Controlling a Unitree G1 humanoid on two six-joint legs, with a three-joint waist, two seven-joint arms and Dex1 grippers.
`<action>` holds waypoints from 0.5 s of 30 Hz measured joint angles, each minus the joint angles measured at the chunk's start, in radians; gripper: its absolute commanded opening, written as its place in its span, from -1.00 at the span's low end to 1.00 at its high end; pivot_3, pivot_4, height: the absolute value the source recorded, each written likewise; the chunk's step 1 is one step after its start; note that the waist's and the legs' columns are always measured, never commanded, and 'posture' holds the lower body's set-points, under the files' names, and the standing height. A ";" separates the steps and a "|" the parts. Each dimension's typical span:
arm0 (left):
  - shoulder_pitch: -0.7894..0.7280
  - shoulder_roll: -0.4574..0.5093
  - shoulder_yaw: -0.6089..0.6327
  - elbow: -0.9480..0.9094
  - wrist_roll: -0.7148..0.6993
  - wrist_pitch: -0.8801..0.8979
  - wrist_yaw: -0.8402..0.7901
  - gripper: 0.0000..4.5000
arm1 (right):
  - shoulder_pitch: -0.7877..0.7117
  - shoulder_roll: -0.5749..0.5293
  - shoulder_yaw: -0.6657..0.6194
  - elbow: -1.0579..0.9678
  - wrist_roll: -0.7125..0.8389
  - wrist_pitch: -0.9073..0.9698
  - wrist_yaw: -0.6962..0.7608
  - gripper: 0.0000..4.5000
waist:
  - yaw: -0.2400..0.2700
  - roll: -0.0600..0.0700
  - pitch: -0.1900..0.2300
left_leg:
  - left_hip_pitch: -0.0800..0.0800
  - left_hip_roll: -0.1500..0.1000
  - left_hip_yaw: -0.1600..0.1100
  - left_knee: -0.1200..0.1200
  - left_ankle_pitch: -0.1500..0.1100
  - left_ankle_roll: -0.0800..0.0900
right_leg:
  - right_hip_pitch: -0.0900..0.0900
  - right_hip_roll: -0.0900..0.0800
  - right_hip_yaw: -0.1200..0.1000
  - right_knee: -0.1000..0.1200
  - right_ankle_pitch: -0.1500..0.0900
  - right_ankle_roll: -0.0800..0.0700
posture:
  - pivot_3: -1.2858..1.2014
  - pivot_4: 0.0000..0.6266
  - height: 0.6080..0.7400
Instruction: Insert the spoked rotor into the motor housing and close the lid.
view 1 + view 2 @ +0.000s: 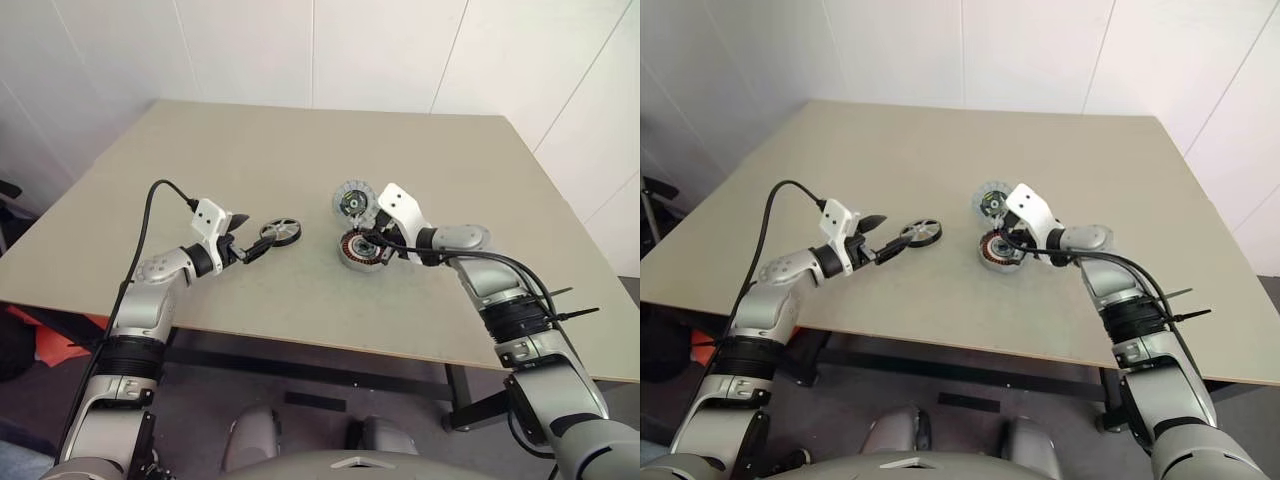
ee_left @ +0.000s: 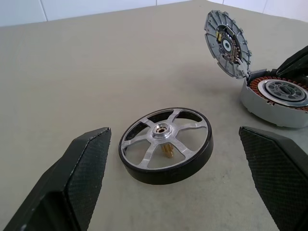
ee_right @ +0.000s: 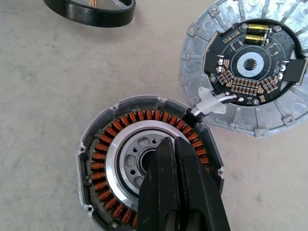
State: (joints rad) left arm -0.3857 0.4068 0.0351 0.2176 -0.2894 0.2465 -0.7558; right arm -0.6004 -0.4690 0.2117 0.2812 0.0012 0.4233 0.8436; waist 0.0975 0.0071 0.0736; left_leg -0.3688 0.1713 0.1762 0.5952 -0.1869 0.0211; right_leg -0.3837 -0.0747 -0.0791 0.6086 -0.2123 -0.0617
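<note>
rotor (image 2: pixel 166 144): 1 | housing (image 3: pixel 144 163): 1 | lid (image 3: pixel 243 67): 1 | table (image 1: pixel 250 150): 1

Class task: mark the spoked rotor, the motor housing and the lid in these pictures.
spoked rotor (image 2: pixel 162 131): left wrist view, on its hub.
motor housing (image 3: pixel 103 149): right wrist view, on its copper windings.
lid (image 3: pixel 250 62): right wrist view, on its dark centre.

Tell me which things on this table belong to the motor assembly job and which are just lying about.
Part of the job:
- spoked rotor, flat on the table between the open left gripper fingers
- motor housing, with the shut right gripper over its hub
- lid, swung open beside the housing

Just lying about:
- nothing else on the table
</note>
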 measured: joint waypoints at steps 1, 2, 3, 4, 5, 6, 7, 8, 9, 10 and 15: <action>0.000 0.000 0.000 0.000 0.000 0.000 0.000 1.00 | 0.001 0.007 0.003 0.009 -0.001 -0.003 -0.002 -0.99 | 0.000 0.000 0.000 | 0.000 0.000 0.000 0.000 0.000 0.000 | 0.000 0.000 0.000 0.000 0.000 0.000 | 0.03 -1.00 1.00; 0.000 0.000 0.000 0.000 0.000 0.000 0.000 1.00 | 0.005 0.011 0.008 0.026 -0.004 -0.009 -0.006 -0.99 | 0.000 0.000 0.000 | 0.000 0.000 0.000 0.000 0.000 0.000 | 0.000 0.000 0.000 0.000 0.000 0.000 | 0.03 -1.00 1.00; 0.001 0.001 0.000 0.000 0.000 0.000 0.000 1.00 | 0.012 0.015 0.007 0.041 -0.004 -0.024 -0.011 -0.99 | 0.000 0.000 0.000 | 0.000 0.000 0.000 0.000 0.000 0.000 | 0.000 0.000 0.000 0.000 0.000 0.000 | 0.03 -1.00 1.00; 0.001 0.003 0.001 -0.001 0.000 0.000 0.000 1.00 | 0.015 0.018 0.005 0.049 -0.002 -0.036 -0.012 -0.99 | 0.000 0.000 0.000 | 0.001 0.000 0.000 0.000 0.000 0.000 | 0.001 0.000 0.000 0.000 0.000 0.000 | 0.03 -1.00 1.00; 0.001 0.003 0.001 -0.001 0.000 0.000 0.001 1.00 | 0.017 0.019 0.004 0.051 -0.001 -0.042 -0.012 -0.99 | 0.000 0.000 0.000 | 0.001 0.000 0.000 0.000 0.000 0.000 | 0.002 0.000 0.000 0.000 0.000 0.000 | 0.03 -1.00 1.00; 0.001 0.003 0.001 -0.001 0.000 0.000 0.001 1.00 | 0.020 0.019 0.002 0.050 0.002 -0.044 -0.011 -0.99 | 0.000 0.000 0.000 | 0.002 0.000 0.000 0.000 0.000 0.000 | 0.002 0.000 0.000 0.000 0.000 0.000 | 0.03 -1.00 1.00; 0.001 0.003 0.001 -0.001 0.000 0.000 0.001 1.00 | 0.023 0.019 -0.002 0.048 0.005 -0.043 -0.011 -0.99 | 0.001 0.000 0.000 | 0.002 0.000 0.000 0.000 0.000 0.000 | 0.002 0.000 0.000 0.000 0.000 0.000 | 0.03 -1.00 1.00; 0.001 0.004 0.001 -0.001 0.000 0.000 0.001 1.00 | 0.024 0.019 -0.004 0.047 0.007 -0.040 -0.010 -0.99 | 0.001 0.000 0.000 | 0.002 0.000 0.000 0.000 0.000 0.000 | 0.002 0.000 0.000 0.000 0.000 0.000 | 0.03 -1.00 1.00; 0.001 0.004 0.001 -0.002 0.000 0.000 0.001 1.00 | 0.023 0.018 -0.005 0.045 0.007 -0.038 -0.010 -0.99 | 0.001 0.000 0.000 | 0.001 0.000 0.000 0.000 0.000 0.000 | 0.002 0.000 0.000 0.000 0.000 0.000 | 0.03 -1.00 1.00; 0.001 0.004 0.001 -0.002 0.000 0.000 0.001 1.00 | 0.023 0.016 -0.005 0.043 0.007 -0.035 -0.011 -0.99 | 0.001 0.000 0.000 | 0.001 0.000 0.000 0.001 0.000 0.000 | 0.002 0.000 0.000 0.000 0.000 0.000 | 0.03 -1.00 1.00; 0.001 -0.004 0.004 -0.002 -0.003 0.003 0.013 1.00 | 0.022 -0.004 -0.018 0.015 0.010 -0.009 -0.011 -0.99 | 0.000 0.000 0.000 | 0.001 0.000 0.000 0.000 0.000 0.000 | 0.001 0.000 0.000 0.000 0.000 0.000 | 0.03 -1.00 1.00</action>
State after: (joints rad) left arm -0.3847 0.4029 0.0388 0.2152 -0.2925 0.2490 -0.7430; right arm -0.5787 -0.4733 0.1940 0.2958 0.0112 0.4143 0.8326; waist 0.0979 0.0070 0.0736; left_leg -0.3682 0.1712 0.1760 0.5957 -0.1869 0.0210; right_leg -0.3827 -0.0747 -0.0791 0.6086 -0.2123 -0.0617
